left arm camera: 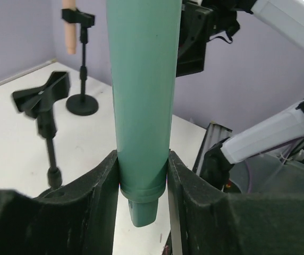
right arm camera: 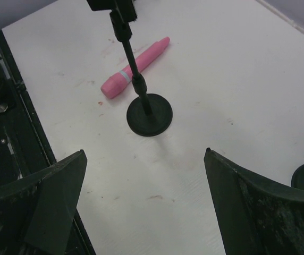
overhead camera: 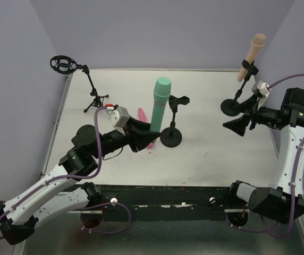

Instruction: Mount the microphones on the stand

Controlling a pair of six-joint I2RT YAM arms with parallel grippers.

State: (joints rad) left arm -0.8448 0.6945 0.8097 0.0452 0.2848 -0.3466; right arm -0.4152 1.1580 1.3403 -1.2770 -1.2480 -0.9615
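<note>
Teal mic [left arm camera: 141, 106] upright in pinch of L fingers [left arm camera: 96, 207]; R fingers [right arm camera: 51, 191] wide apart abv table [right arm camera: 237, 79].

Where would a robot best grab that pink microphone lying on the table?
Around its middle, coming straight down from above, jaws across its narrow width: the pink microphone lies flat on the table, slim and round.
</note>
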